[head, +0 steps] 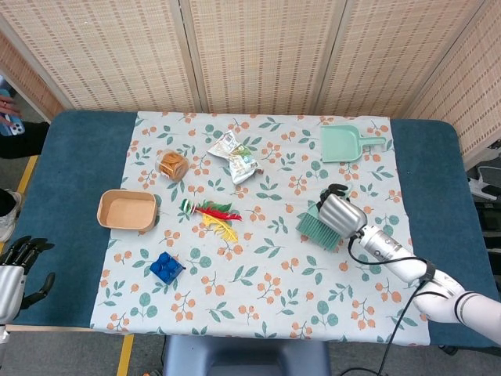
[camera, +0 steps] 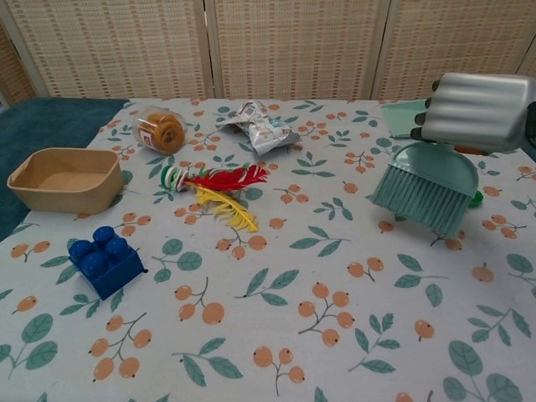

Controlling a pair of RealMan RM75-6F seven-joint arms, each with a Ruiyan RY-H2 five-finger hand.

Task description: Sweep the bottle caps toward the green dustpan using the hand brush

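My right hand (head: 342,213) (camera: 477,111) grips the light green hand brush (head: 315,226) (camera: 425,189) by its handle, tilted, with the bristles at the floral cloth. The green dustpan (head: 344,144) lies at the far right of the cloth, well beyond the brush; in the chest view only a corner of the dustpan (camera: 402,117) shows behind the hand. A green bottle cap (camera: 477,199) peeks out just right of the bristles. Any other caps are hidden by the brush and hand. My left hand (head: 19,270) hangs off the table's near left corner, holding nothing, fingers apart.
On the left half of the cloth are a tan tray (head: 127,210), a blue block (head: 166,267), a jar of biscuits (head: 173,165), red and yellow feathers (head: 218,217) and a crumpled wrapper (head: 235,157). Blue table edge (head: 438,157) flanks the cloth.
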